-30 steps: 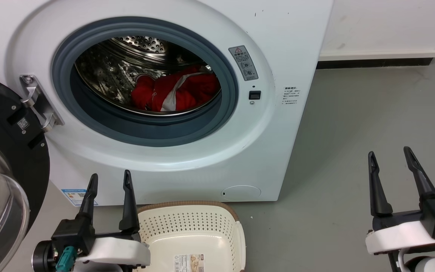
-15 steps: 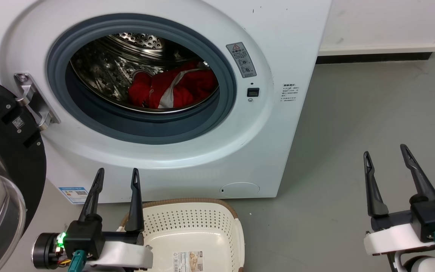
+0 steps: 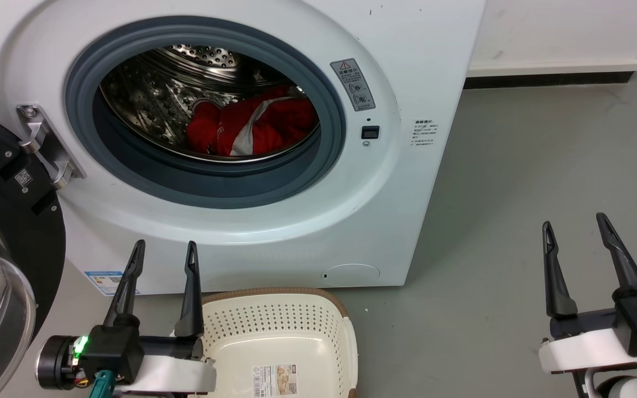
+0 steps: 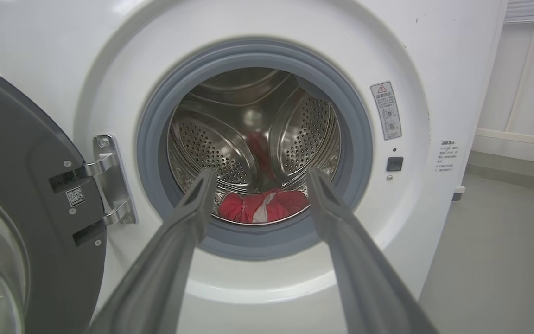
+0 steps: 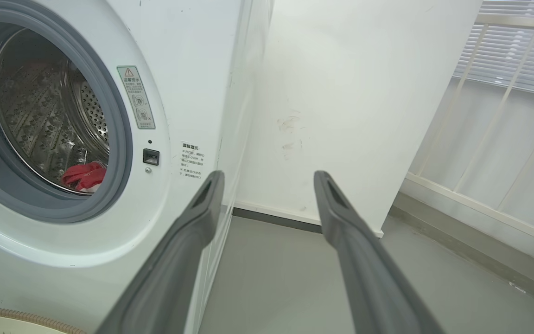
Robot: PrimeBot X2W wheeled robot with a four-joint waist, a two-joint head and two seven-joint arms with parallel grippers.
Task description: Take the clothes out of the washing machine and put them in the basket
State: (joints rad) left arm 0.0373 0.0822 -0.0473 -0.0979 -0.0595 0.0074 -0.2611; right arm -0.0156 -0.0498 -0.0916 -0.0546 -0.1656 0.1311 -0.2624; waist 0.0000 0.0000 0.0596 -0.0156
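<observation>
Head view: left hand (image 3: 165,246) and right hand (image 3: 573,220) hover empty, fingers apart, before the open washing machine (image 3: 385,210), the basket (image 3: 274,292) set below its mouth, seemingly to receive the clothes (image 3: 252,130).

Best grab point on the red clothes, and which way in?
Pinch a raised bunched fold atop the clothes, probably with the left pincer, open and facing the drum. Come straight in from the front, over the grey ring: the pile lies low behind its lip.
</observation>
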